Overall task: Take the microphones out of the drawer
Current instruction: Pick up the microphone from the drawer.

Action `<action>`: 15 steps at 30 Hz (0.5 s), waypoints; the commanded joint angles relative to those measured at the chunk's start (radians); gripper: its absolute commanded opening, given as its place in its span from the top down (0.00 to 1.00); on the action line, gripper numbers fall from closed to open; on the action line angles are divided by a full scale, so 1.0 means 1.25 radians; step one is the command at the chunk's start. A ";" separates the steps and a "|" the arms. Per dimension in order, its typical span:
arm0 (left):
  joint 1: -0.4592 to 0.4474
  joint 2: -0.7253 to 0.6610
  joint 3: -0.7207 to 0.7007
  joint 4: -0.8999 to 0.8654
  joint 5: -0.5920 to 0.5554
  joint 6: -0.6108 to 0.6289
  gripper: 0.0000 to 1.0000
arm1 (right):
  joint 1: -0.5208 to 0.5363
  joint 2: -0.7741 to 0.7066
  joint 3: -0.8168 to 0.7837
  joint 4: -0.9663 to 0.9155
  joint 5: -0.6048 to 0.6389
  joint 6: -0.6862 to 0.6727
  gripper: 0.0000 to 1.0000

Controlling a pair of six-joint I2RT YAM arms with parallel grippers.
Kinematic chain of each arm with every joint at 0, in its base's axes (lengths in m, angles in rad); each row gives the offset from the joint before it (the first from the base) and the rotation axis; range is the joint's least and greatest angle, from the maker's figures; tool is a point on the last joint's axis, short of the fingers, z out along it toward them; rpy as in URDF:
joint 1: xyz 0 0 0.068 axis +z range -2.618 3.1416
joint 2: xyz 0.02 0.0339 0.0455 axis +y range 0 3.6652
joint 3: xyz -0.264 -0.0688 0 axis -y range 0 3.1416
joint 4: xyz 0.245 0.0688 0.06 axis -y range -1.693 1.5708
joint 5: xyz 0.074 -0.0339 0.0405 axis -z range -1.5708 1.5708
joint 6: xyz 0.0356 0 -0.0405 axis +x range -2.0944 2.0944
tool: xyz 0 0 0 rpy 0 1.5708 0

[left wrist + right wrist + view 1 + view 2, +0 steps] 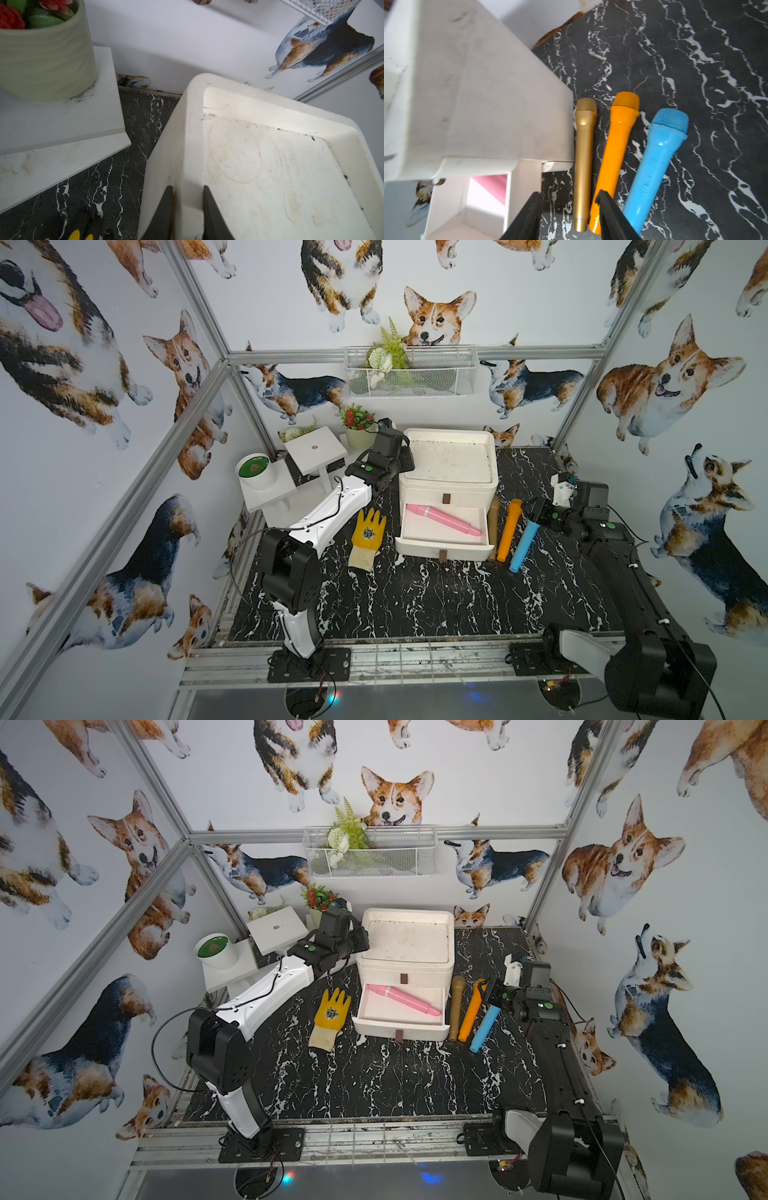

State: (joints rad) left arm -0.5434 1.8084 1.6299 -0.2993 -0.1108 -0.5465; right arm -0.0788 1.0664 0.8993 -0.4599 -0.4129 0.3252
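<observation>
A pink microphone (442, 519) lies slantwise in the open lower drawer (440, 551) of a white cabinet (451, 460); both top views show it, and the right wrist view catches a pink strip of the microphone (492, 185). My left gripper (188, 187) is shut on the cabinet's top rim at its left edge, one finger on each side of the rim wall. Right of the drawer, my right gripper (569, 192) is open and holds nothing, above the gold microphone (584, 162), orange microphone (616, 149) and blue microphone (658, 155) lying on the table.
A yellow glove (368, 537) lies left of the drawer. White stands (316, 448), a flower pot (359, 429) and a white cup (254, 470) crowd the back left. A wire basket (411, 371) hangs on the rear wall.
</observation>
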 commanded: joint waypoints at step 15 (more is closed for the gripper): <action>-0.001 0.012 -0.026 -0.236 0.069 -0.078 0.95 | 0.320 -0.128 0.024 -0.092 0.019 -0.103 0.52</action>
State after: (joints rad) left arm -0.5434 1.8050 1.6188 -0.2867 -0.1108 -0.5499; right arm 0.2535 0.8791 0.9028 -0.5186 -0.4515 0.2729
